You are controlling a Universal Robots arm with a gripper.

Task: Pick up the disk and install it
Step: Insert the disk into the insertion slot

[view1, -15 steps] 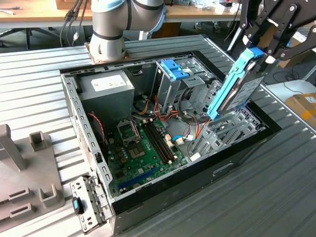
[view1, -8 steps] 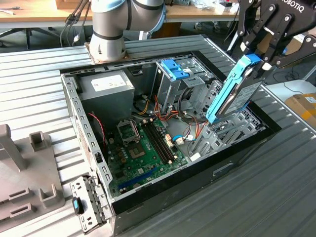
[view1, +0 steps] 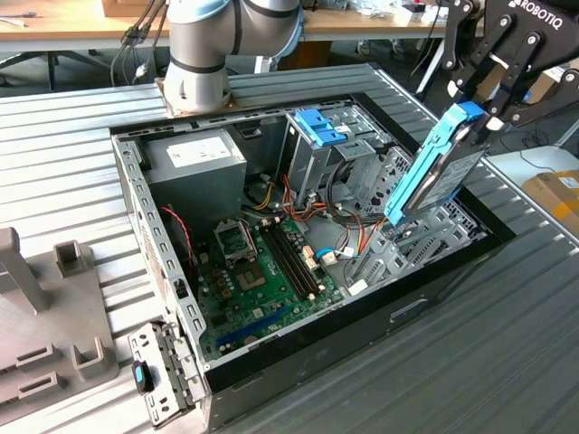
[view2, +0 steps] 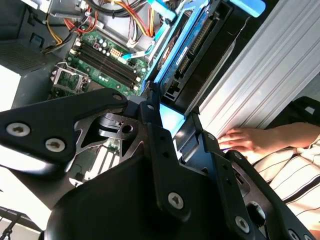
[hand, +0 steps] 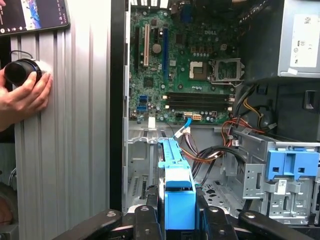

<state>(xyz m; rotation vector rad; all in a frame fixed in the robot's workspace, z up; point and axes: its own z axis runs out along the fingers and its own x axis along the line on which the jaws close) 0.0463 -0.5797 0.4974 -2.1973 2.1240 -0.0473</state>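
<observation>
Exterior view: one open computer case (view1: 434, 298) lies on the ribbed metal counter (view1: 54, 163), with my arm's base (view1: 199, 63) just beside it.
Fingers: my fingers (view1: 488, 113) are clenched on the upper end of the disk.
Disk: one disk (view1: 430, 172), a grey body in a blue rail. It is nearly upright, its lower end down at the metal bay toward the exterior view's right. I cannot tell whether it touches the bay. It shows in both wrist views (view2: 192, 45) (hand: 177, 200).
Inside the case: one green motherboard (view1: 262, 271), one grey power supply (view1: 194, 167), one metal cage with one blue latch (view1: 318, 127).
Writing: one white printed label (hand: 305, 40) on the power supply.
Person: one hand (hand: 25, 97) on the counter beside the case, wrapped around one black round object (hand: 20, 72). A striped sleeve (view2: 295, 170) shows in the second wrist view.
</observation>
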